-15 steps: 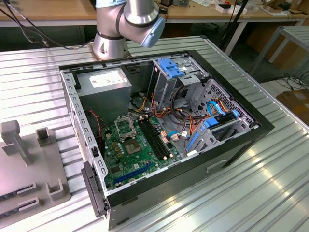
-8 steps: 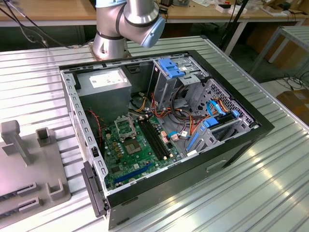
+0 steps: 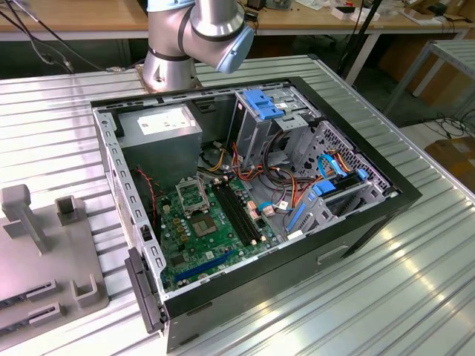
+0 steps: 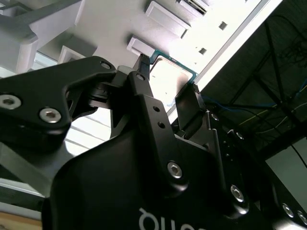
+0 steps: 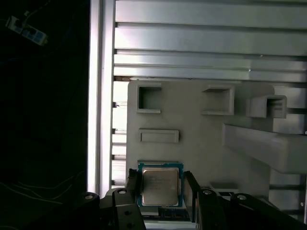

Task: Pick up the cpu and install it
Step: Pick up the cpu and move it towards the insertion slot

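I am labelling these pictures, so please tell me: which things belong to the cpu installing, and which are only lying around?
Job: cpu, gripper at it, socket, green board.
Only around: grey tray, power supply, blue bracket, cables.

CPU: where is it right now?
In both wrist views the cpu sits clamped in the end effector, over the grey fixture plate.

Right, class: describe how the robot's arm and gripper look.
The arm is silvery-grey metal with rounded joints and a light blue cap. The gripper is matte black, angular, with silver screw heads and white lettering on its body.
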